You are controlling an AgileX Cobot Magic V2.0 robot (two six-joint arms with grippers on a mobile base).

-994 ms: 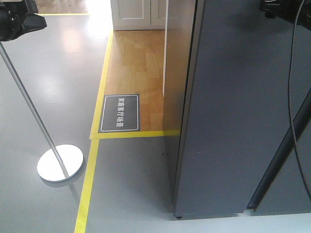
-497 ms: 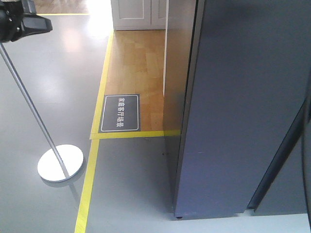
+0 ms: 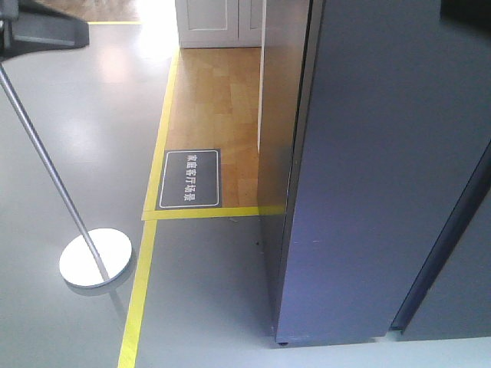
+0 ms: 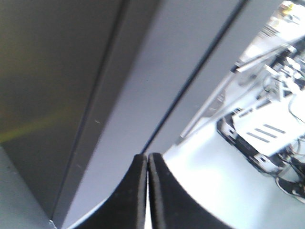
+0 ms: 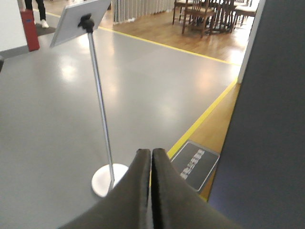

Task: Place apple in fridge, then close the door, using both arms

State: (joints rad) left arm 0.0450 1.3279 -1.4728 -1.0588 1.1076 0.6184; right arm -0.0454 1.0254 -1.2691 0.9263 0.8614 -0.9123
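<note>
Front view: the fridge [image 3: 368, 169] fills the right half, dark grey-blue outer faces only, long axis upright. The door [image 3: 453, 268] seems to be the slab at far right, a dark seam running between it and the body. Left of the fridge: sign stand [image 3: 92, 257] and floor plaque [image 3: 189, 179]. No apple visible; the left gripper is clearly in view at top left, the right one a dark blur at top right.

Left wrist view: left gripper [image 4: 147, 176] fingers pressed together, nothing held. Fridge panels lie directly ahead and close, seam slanting up and to the right.

Right wrist view: right gripper [image 5: 151, 176] fingers together, empty. The fridge is only an edge at far right; it points out over open floor.

Judgement: right arm is nearer the fridge.
</note>
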